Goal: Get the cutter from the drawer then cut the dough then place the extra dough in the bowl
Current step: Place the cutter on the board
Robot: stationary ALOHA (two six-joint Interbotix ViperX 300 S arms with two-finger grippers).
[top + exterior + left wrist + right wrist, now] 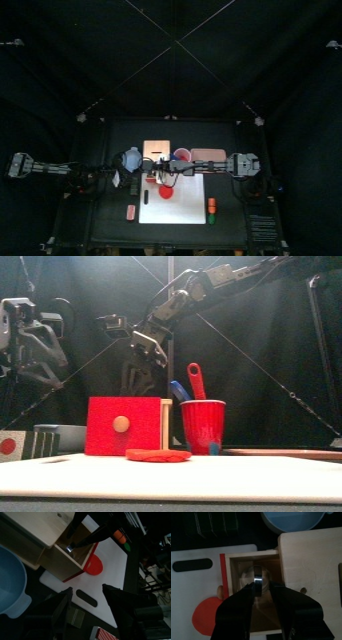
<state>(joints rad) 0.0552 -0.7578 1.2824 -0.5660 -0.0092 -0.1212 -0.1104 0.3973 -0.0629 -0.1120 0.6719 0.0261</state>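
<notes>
The wooden box (158, 150) stands at the back of the white board (181, 208) with its red-fronted drawer (120, 426) pulled open. In the right wrist view the round metal cutter (257, 575) lies inside the drawer. My right gripper (262, 586) reaches down into it, its jaws drawn close on the cutter. A flat red dough disc (158, 455) lies on the board just before the drawer. The blue-grey bowl (131, 157) sits left of the box. My left gripper (90, 594) hangs open over the board's left end, holding nothing.
A red cup (203, 426) with a red and a blue knife stands right of the box, with the pink tray (207, 155) beyond it. Orange and green toys (211, 207) lie on the table just off the board's right side. A ribbed toy (47, 439) sits left of the box.
</notes>
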